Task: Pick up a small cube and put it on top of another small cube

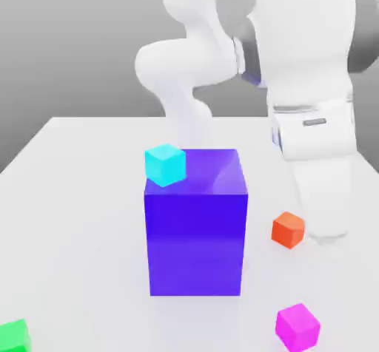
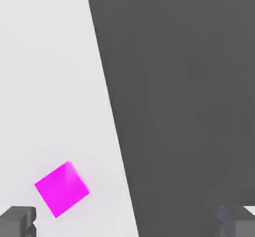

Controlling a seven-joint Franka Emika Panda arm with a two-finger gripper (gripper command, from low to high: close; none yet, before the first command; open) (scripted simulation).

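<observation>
Five blocks sit on one white tabletop [image 1: 74, 217], with the white arm [image 1: 311, 84] above them. That arm comes down from the top of the exterior view on its right, and its lower end hangs low over the tabletop beside the orange cube.

Next in size is the blue-purple block [image 1: 195, 232], standing near the middle of the tabletop. A cyan cube [image 1: 165, 164] rests on its top, at the near corner toward the exterior view's left, with part of it jutting past the block's edge.

The orange cube [image 1: 288, 229] lies on the tabletop to the exterior view's right of the big block, apart from it and close to the arm's lower end.

The pink cube [image 1: 297, 326] sits near the front edge of the tabletop, toward the exterior view's right, well apart from the orange cube and the big block. In the hand view the pink cube [image 2: 62, 188] lies flat on the white surface, turned at an angle, close to the tabletop's edge where the dark ground begins.

The green cube [image 1: 14, 336] is at the front corner on the exterior view's left, cut by the frame, far from the pink one.

The claw [image 2: 129, 221] has its two dark fingers [image 2: 17, 221] spread wide with nothing between them; the pink cube lies on the tabletop below them, not touching.
</observation>
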